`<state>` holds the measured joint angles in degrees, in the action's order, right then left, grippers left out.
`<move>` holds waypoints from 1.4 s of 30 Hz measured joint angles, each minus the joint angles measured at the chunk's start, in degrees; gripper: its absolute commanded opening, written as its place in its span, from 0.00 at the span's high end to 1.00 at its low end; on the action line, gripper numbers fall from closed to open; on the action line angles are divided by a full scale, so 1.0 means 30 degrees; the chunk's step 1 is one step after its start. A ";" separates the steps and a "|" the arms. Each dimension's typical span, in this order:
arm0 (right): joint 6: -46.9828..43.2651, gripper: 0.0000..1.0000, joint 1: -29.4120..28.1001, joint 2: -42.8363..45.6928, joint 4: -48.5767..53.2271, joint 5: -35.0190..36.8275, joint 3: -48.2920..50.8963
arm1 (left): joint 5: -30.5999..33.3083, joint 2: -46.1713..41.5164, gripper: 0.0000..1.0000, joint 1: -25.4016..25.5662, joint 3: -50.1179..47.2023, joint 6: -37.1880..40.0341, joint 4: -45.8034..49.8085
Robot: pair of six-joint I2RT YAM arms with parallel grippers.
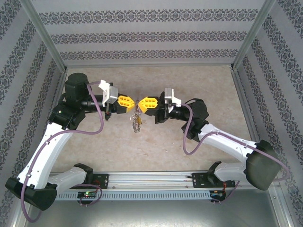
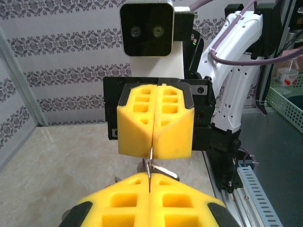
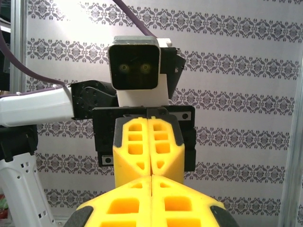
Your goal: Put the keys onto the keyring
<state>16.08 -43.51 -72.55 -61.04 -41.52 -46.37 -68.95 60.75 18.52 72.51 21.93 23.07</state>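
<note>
The keyring [image 1: 137, 118] is being held up over the middle of the counter [image 1: 199, 90], between the left hand [image 1: 133, 102] and the right hand [image 1: 141, 103], which are being pointed at each other tip to tip. The yellow fingers of each hand are being pressed together, and the top of the keyring is being pinched where the two sets of tips meet. From there the keyring is hanging downward, with its long axis roughly vertical. In the top view it is being seen as a narrow strand running from the tips toward the near edge, with a short silvery chain at its lower end. Whether that end is touching the counter cannot be told.

In the left wrist view the left hand [image 2: 149, 177] is being shown at the bottom and the right hand [image 2: 153, 147] straight ahead of it. A thin grey stretch of the keyring [image 2: 150, 155] is being clamped upright in the seam between the right hand's fingers [image 2: 173, 127], and its lower part is being gripped in the left hand's seam. A few keys [image 2: 163, 171] are being seen angled off to the right, just beside that seam.

In the right wrist view the right hand [image 3: 151, 184] and the left hand [image 3: 150, 165] are being shown tip to tip, and the metal between them cannot be made out.
</note>
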 measured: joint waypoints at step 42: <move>-0.0342 1.00 0.0219 0.0648 -0.0153 0.0029 0.0335 | -0.0714 -0.0058 1.00 -0.0095 -0.0007 -0.0350 -0.0998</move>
<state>15.05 -42.85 -70.61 -61.49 -41.43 -45.36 -71.09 60.58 18.24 72.49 20.88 20.08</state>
